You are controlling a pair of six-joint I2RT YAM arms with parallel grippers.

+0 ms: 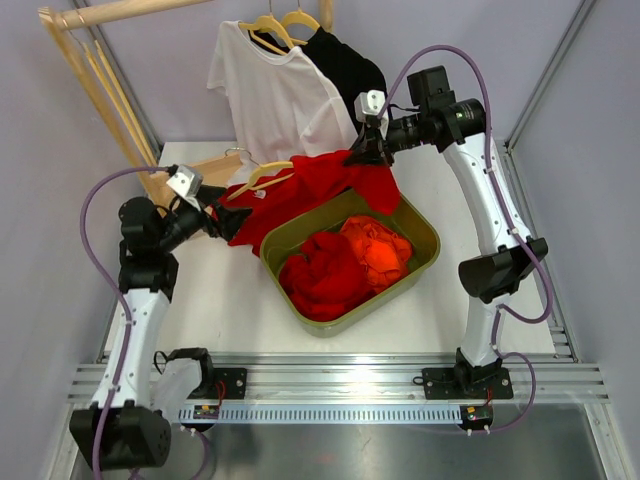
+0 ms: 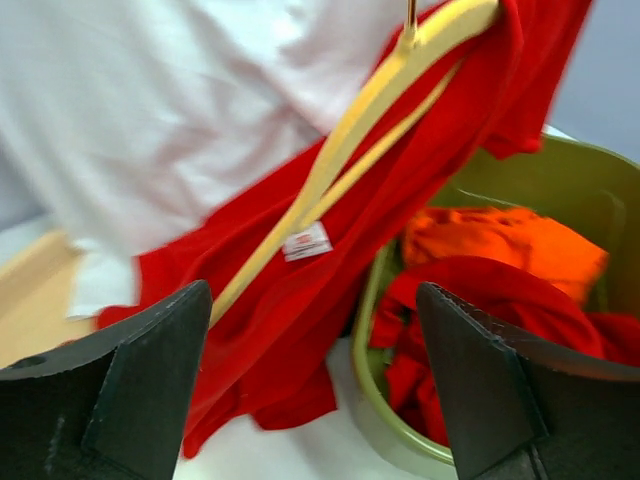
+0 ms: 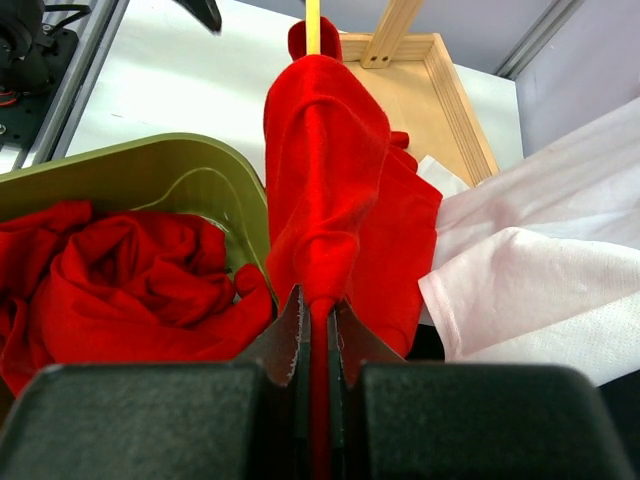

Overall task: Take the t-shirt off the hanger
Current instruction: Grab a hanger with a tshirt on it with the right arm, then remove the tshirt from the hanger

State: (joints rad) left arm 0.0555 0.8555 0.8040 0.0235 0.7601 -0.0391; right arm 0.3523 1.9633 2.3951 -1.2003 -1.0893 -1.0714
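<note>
A red t-shirt (image 1: 322,180) hangs on a cream hanger (image 1: 268,180), stretched above the table and the bin's far edge. My right gripper (image 1: 358,156) holds its right end up, shut on a pinched fold of red cloth (image 3: 325,170), with the jaws (image 3: 318,305) tight on it. The hanger's tip (image 3: 313,25) sticks out beyond the cloth. My left gripper (image 1: 232,216) sits at the shirt's lower left end, open. In the left wrist view the hanger (image 2: 370,110) and the shirt (image 2: 420,190) lie beyond its wide fingers (image 2: 312,300), with nothing between them.
An olive bin (image 1: 422,232) holds crumpled red and orange garments (image 1: 345,265). A white t-shirt (image 1: 280,95) and a black one (image 1: 345,60) hang on a wooden rack (image 1: 95,60) at the back. The rack's wooden base (image 1: 205,170) lies behind the left gripper.
</note>
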